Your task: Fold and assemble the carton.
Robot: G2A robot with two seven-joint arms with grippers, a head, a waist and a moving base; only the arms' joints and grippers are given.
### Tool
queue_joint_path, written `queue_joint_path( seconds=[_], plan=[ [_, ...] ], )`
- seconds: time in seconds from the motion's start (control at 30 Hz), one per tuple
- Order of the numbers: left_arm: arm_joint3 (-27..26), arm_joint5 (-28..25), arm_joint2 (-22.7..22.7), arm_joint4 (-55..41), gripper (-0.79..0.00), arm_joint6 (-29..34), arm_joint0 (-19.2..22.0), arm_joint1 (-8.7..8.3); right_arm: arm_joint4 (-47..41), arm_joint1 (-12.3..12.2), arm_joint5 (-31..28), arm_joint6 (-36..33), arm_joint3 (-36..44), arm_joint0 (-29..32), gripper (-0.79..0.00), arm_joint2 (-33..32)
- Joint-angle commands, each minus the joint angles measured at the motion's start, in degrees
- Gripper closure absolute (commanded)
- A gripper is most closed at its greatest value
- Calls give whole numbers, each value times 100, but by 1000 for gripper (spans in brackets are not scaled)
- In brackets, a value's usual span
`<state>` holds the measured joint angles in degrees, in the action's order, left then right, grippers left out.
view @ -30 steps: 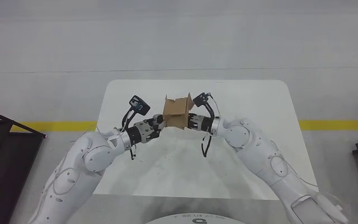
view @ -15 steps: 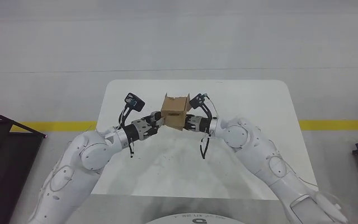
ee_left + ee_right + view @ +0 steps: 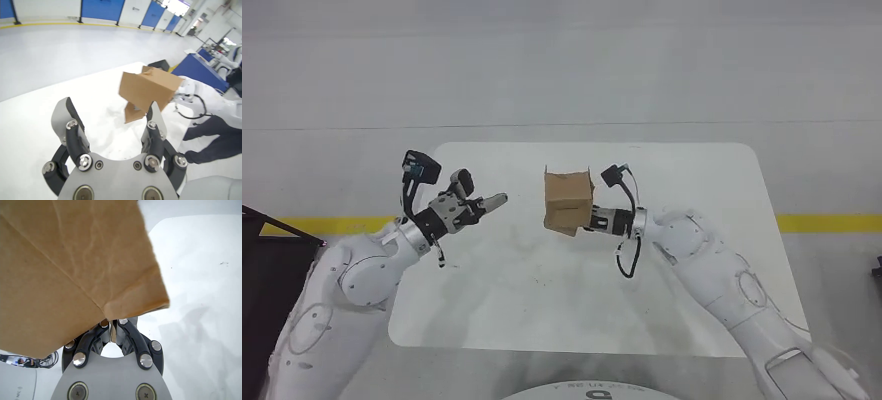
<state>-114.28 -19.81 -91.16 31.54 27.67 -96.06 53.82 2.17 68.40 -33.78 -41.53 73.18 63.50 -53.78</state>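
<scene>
One white table (image 3: 692, 180) with rounded corners stands on a pale grey floor (image 3: 562, 70), and grey scuff marks (image 3: 542, 285) dull its middle. From the top view, a black frame (image 3: 267, 270) stands on the floor past the table's 9 o'clock edge. A yellow floor line (image 3: 342, 225) passes under the table and runs on past 3 o'clock. The left wrist view shows blue wall panels (image 3: 102, 7) far across the room.

At about 10 o'clock on the table hangs the left gripper (image 3: 482, 192), its fingers spread wide with nothing between them. It points toward 3 o'clock, well apart from the carton (image 3: 568, 200).

The carton is just toward 12 o'clock from the table's centre. It is plain brown cardboard, tilted and raised off the surface. In the left wrist view a small tab sticks up at its top edge and one loose flap (image 3: 133, 113) hangs open beneath it. Creases cross the panel nearest the right wrist camera.

The right gripper (image 3: 590, 222) sits at the carton's 4 o'clock corner. Its fingers are pinched together on a cardboard edge there, and nothing else touches the carton.
</scene>
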Motion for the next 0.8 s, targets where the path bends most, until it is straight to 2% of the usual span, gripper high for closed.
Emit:
queue_joint_path(
  seconds=[0.0,0.1,0.17,0.47,0.6,0.77],
  plan=[
    [39,94,-219,-71,-785,-98,-146,-1,-258,-29,38,-284,-17,1,0,-71],
    [59,108,-418,-89,-785,-185,-295,-2,-327,-74,11,-493,20,52,0,-163],
    [59,77,-473,-83,-785,-226,-359,1,-64,-104,-5,-504,92,89,0,-197],
    [102,181,-393,204,-785,-271,-415,27,67,-112,-86,-397,161,107,0,-224],
    [105,199,-362,237,-785,-247,-367,36,-127,-115,377,-591,450,151,0,-175],
    [87,220,-340,375,-785,-219,-330,44,-1509,-183,1494,-1307,789,250,0,-485]
  ],
)
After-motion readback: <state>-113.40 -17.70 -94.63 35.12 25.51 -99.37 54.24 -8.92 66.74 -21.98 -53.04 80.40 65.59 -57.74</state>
